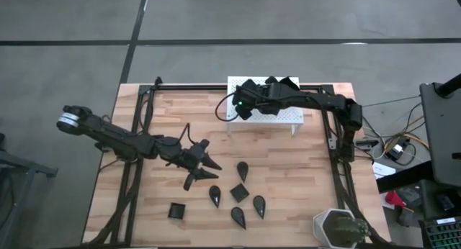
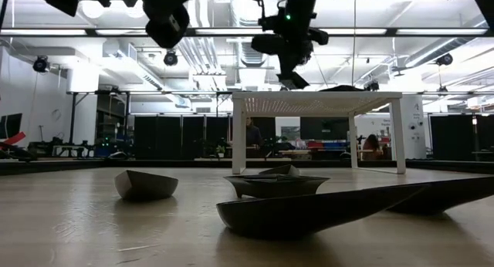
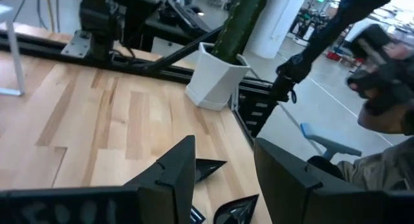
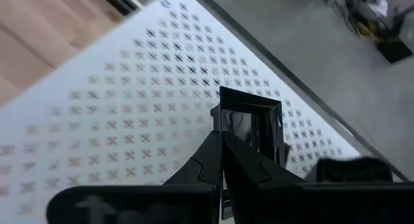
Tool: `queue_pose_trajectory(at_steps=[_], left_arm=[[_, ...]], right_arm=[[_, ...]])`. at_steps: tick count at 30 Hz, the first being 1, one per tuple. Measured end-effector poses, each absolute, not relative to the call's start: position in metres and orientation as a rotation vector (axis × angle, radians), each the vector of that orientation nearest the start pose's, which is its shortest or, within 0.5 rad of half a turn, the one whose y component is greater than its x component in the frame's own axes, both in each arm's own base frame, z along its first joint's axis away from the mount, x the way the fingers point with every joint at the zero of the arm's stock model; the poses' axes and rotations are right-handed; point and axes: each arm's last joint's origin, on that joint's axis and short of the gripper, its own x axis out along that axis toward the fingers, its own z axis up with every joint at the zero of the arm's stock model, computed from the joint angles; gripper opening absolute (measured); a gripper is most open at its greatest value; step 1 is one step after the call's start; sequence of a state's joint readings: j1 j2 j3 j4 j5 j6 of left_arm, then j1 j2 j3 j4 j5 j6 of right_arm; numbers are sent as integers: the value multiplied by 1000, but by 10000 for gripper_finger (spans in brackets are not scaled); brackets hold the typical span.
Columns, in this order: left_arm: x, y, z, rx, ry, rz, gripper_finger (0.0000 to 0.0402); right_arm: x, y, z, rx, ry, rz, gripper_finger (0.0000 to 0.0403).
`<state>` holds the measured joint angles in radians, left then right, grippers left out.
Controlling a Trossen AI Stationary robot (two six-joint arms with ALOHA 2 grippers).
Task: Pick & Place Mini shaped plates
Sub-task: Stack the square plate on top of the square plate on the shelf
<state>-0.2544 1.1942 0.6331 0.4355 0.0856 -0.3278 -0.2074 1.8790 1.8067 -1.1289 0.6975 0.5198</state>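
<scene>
I've got the right gripper [image 4: 223, 153] up over the white perforated metal stand [image 1: 288, 118], fingers pinched tight together, and it looks like they're nipping the near rim of a small matte black square plate [image 4: 249, 123]. That plate sits on the stand's top just ahead of the fingertips; whether it's lifted clear, I can't tell.

My left gripper [image 1: 204, 166] hangs above the bare wooden table [image 1: 288, 177] with its fingers [image 3: 171, 179] spread apart and nothing between them. The loose black mini plates are just beyond it: a teardrop dish [image 1: 243, 171] nearest, a square one [image 1: 239, 193] past that, and more teardrops [image 1: 238, 216] further on. Another black square plate [image 1: 176, 210] sits off to that gripper's side.
</scene>
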Motion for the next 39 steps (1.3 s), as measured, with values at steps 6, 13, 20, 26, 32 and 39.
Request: queue_pose_trajectory(at_steps=[6, 13, 20, 26, 32, 39], left_arm=[[245, -73, 259, -273, 174, -344, 147], [244, -73, 260, -272, 172, -350, 147], [244, -73, 260, -271, 172, -350, 147], [244, -73, 260, -272, 172, -349, 147], [244, -73, 257, -273, 180, -348, 147], [243, -73, 254, -281, 190, -346, 147]], right_arm=[[368, -103, 310, 128, 964, -1093, 8], [363, -106, 304, 159, 998, -1131, 8], [363, -107, 303, 174, 1005, -1126, 8], [363, -107, 303, 186, 1006, -1118, 8], [363, -108, 303, 176, 1008, -1119, 8], [363, -109, 302, 157, 1019, -1109, 19]])
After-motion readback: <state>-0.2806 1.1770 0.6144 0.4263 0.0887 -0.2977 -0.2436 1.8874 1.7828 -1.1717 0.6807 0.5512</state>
